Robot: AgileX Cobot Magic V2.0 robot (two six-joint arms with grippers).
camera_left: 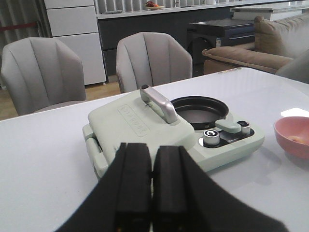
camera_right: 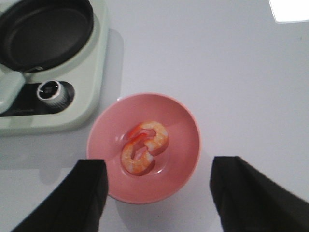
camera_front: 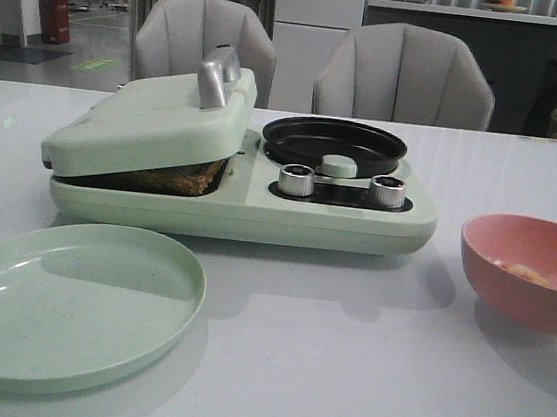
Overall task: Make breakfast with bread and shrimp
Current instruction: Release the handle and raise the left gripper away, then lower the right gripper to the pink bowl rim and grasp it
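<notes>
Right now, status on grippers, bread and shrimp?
Left gripper shut, likely on something, back from the press. Right gripper open over the bowl, shrimp inside. Bread under the press lid. Nothing blocking.

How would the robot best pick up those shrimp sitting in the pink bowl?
Probably straight down from above: the shrimp lie curled together at the bottom of the pink bowl, whose raised wall blocks any sideways approach. The open right gripper hovers above the bowl; its fingers should close across the curled bodies at the middle, where the pieces touch.
</notes>
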